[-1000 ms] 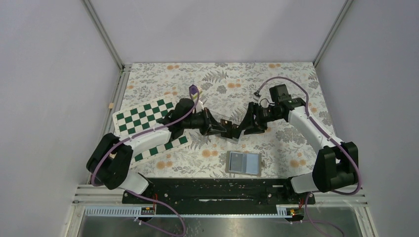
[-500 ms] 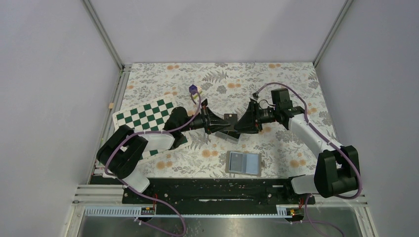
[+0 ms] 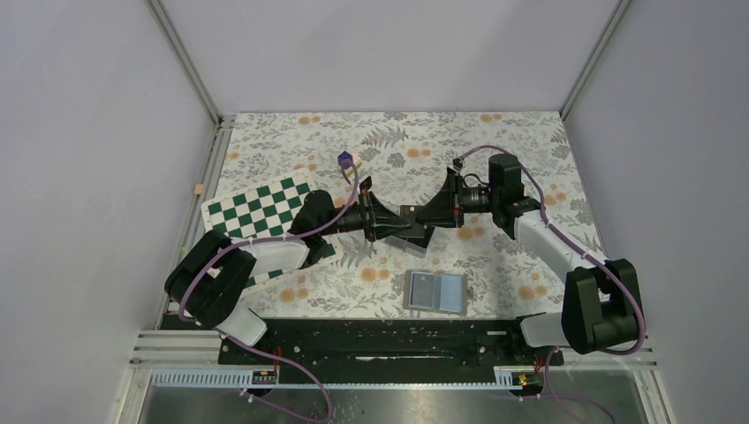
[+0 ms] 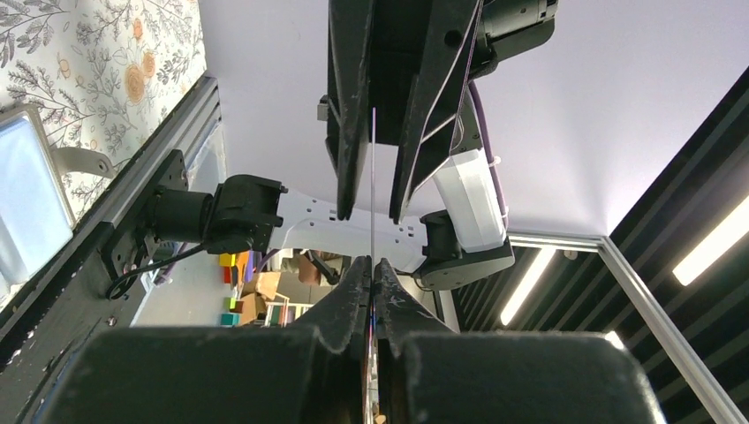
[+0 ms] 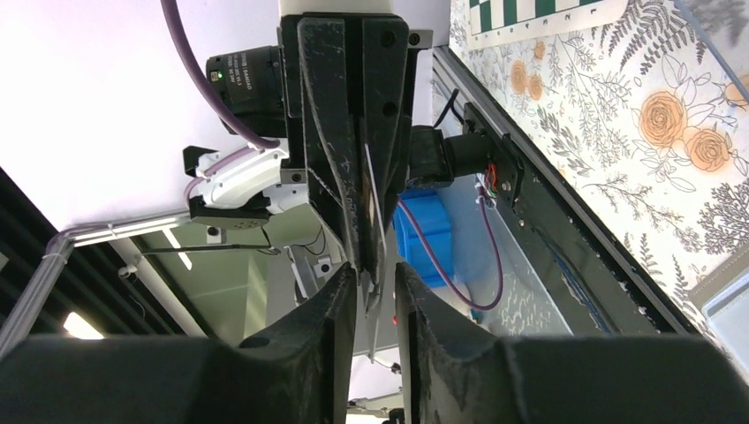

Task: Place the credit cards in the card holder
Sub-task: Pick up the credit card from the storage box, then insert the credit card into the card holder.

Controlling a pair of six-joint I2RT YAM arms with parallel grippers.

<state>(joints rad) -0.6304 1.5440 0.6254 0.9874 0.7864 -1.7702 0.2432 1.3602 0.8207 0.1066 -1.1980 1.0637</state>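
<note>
Over the last second our right gripper (image 5: 375, 274) has narrowed astride the thin, flat credit card (image 4: 374, 194), jaws slightly apart, not touching it; our left gripper (image 4: 372, 274) pinches it tight.

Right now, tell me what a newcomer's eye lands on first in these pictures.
The tools meet tip to tip at the centre: the left tool pinches a black credit card held flat, and the right tool straddles its other end, jaws apart. Near the front edge lies the card holder, open and pale blue inside; a green chessboard mat lies at the left.
</note>
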